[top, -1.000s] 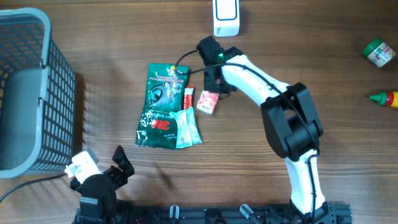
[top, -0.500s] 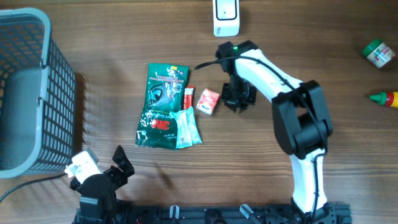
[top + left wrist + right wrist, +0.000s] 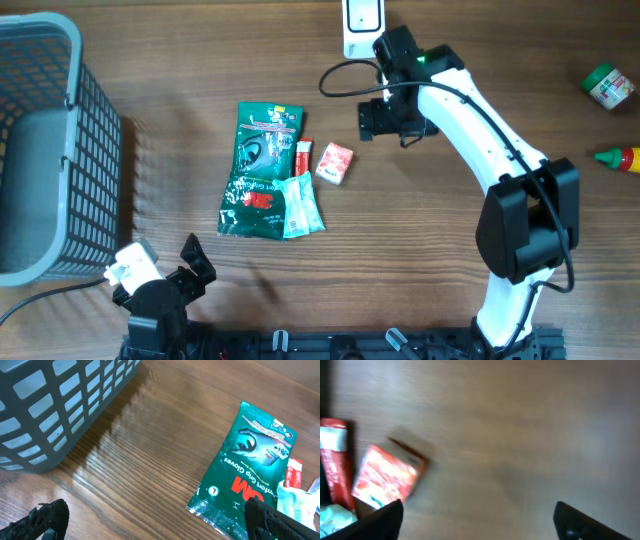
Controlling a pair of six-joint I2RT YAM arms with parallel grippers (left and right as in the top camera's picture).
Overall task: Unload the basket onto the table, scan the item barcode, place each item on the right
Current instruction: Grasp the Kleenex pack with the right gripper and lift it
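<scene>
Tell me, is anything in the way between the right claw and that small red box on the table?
Nothing visible. In the overhead view the open right gripper hangs beside the small red box, with only bare wooden table between them. The red sachet and green glove pack lie on the box's far side.

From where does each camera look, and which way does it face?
Overhead: above the table, looking down; left tool and right tool show.
Left wrist: low, facing basket and glove pack; own fingers show.
Right wrist: facing down at red box; own fingers show.
Shared: overhead also shows basket, glove pack, red box.
</scene>
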